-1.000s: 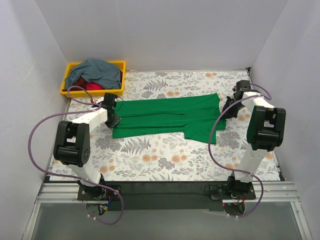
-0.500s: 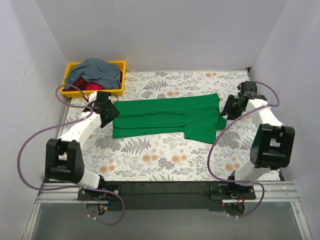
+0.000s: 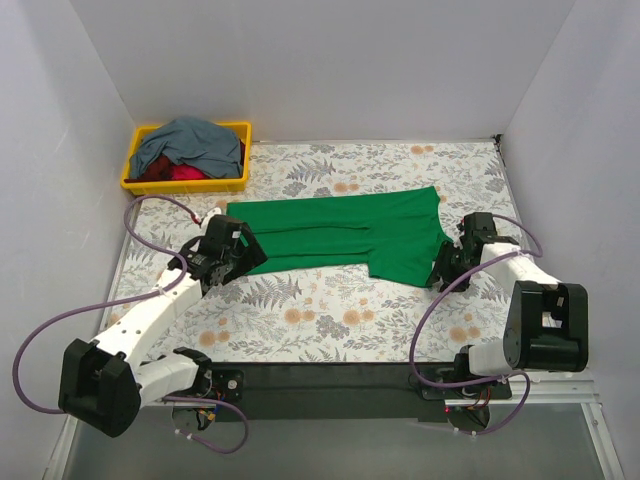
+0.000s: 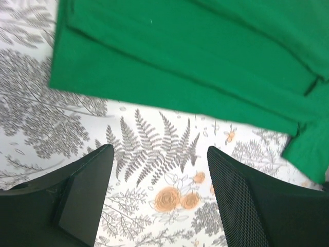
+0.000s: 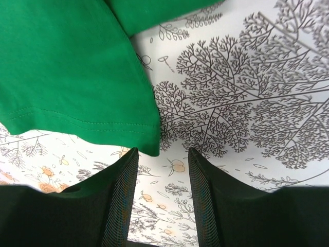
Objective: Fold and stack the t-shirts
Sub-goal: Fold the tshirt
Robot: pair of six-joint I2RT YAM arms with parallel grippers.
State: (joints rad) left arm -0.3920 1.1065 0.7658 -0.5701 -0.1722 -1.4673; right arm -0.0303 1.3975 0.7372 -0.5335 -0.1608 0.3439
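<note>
Green t-shirt (image 3: 340,232): it lies flat in the middle of the desk (image 3: 330,315). It is folded into a long strip that runs from left to right. At the right end a wider bit reaches down toward the bottom of the top view.

Left tool (image 4: 159,152): it is wide open and holds nothing. In the top view it sits at the lower left corner of the green t-shirt. In the left wrist view the shirt's edge runs across the upper part of the frame, a little way off from the tool. Only the fern and flower print of the desk shows in the gap.

Right tool (image 5: 162,154): it is partly open and holds nothing. In the top view it is at the lower right corner of the green t-shirt. In the right wrist view a stitched corner of the shirt ends just beside the tool's left side. The tip of that corner shows in the gap, with desk around it.

Grey-blue t-shirt (image 3: 190,140): it is bunched up on top of the pile in the yellow bin (image 3: 135,183), at the upper left of the top view.

Red t-shirt (image 3: 180,172): it is in the same bin, under the grey-blue one. Only a small bit peeks out at the near side.

Yellow bin: it stands on the far left corner of the desk, very close to the green t-shirt.
</note>
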